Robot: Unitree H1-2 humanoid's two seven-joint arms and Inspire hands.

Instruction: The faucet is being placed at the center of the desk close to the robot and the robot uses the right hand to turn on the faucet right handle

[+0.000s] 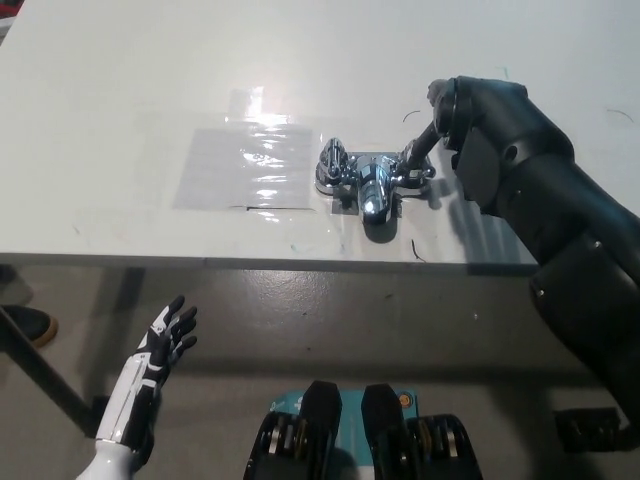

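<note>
My right hand [450, 112] touches the faucet's [372, 188] right handle [414, 165], grip unclear. It's slick, stiff chrome, so I'd push its end. My left hand [165, 340] hangs open, near left.

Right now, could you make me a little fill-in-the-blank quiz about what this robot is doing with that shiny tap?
1. The black right hand touches the shiny chrome faucet's ____ handle.
2. The white left hand, open and off the white desk, holds ____.
3. A clear plastic sheet lies flat on the faucet's ____ side, by the robot's own sides.

Missing words: right; nothing; left.
</note>
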